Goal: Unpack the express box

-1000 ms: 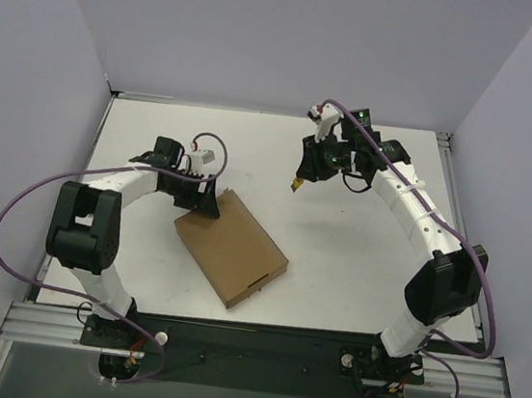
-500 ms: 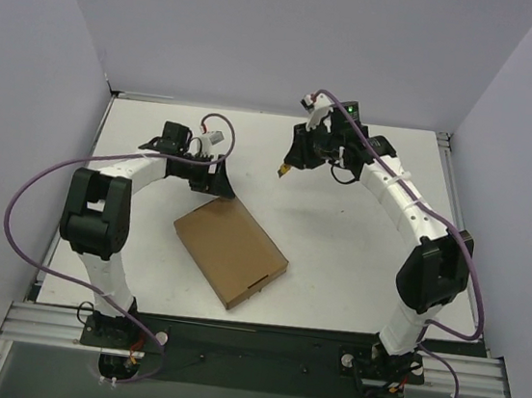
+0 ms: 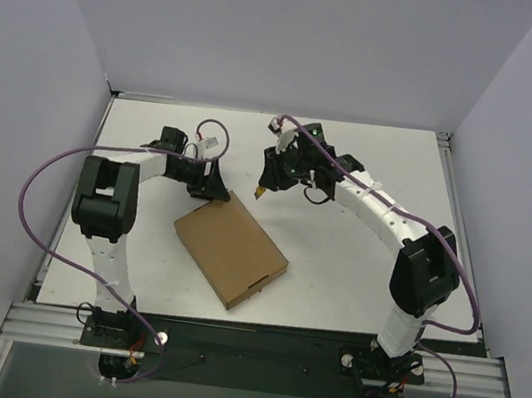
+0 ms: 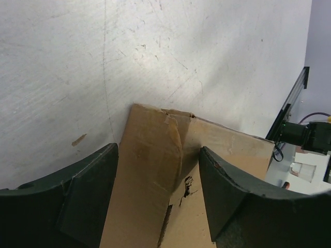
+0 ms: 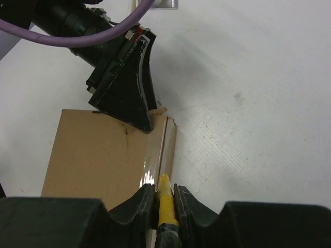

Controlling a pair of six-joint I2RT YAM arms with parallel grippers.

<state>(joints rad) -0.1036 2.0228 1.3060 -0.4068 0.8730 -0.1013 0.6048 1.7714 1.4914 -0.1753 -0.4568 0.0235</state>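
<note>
The express box (image 3: 231,249) lies flat and closed on the white table, a brown cardboard mailer turned at an angle. My left gripper (image 3: 217,189) is open, its jaws astride the box's far corner (image 4: 158,155), one to each side of the taped corner. My right gripper (image 3: 262,187) is shut on a small yellow-handled tool (image 5: 164,199), its tip pointing down well above the table, to the right of the box's far corner. The left gripper's fingers (image 5: 129,88) show in the right wrist view, touching the box corner.
A white table (image 3: 356,259) with a raised rim, grey walls around it. A metal rail (image 3: 248,344) runs along the near edge. A purple cable loops from each arm.
The right arm has swung left and down, bringing the yellow tool nearer the box's far corner. The left gripper has shifted slightly and settled at the box's far corner.
</note>
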